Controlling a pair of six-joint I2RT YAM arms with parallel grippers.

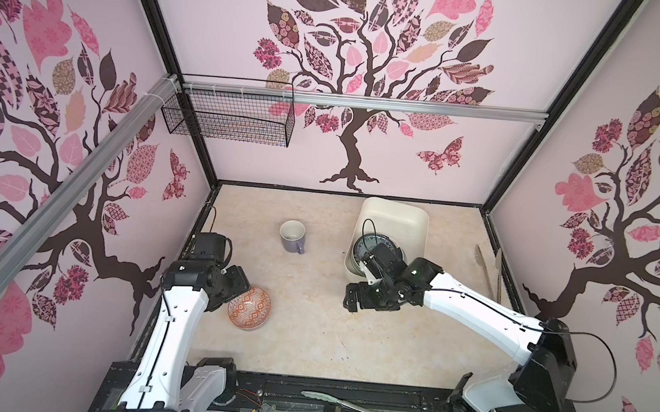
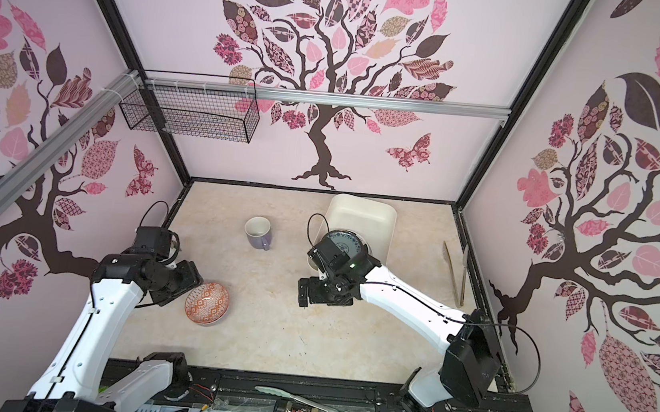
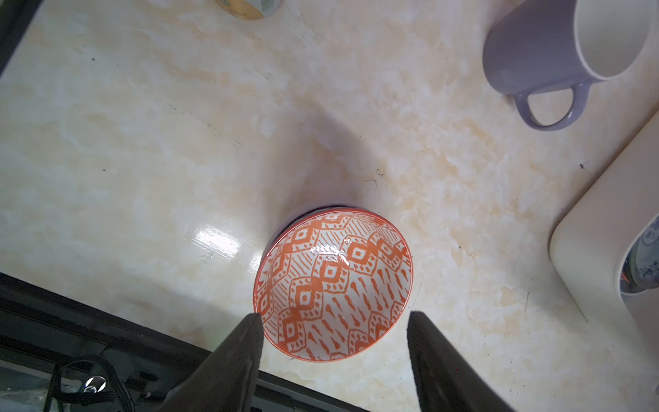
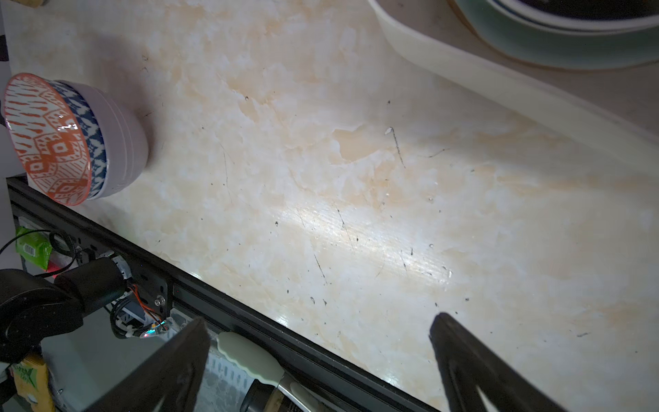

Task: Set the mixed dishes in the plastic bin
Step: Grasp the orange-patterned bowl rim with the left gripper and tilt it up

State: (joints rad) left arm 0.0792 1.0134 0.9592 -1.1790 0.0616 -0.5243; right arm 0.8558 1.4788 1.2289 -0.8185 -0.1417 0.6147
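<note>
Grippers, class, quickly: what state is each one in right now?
Left gripper: open, above and short of the red-patterned bowl, no grip seen.
Right gripper: open, empty.

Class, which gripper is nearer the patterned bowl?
Left. The left gripper is near the bowl but still above it, its open fingers not yet around the rim. The right gripper hangs open over bare table, well off toward the bin.

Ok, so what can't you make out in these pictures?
- Plate stack in the bin: right arm partly covers it in both top views; count unclear.
- Left gripper: hidden under its wrist in both top views; distance between fingers and bowl unclear.
- Round object: cut off by left wrist view's edge.
</note>
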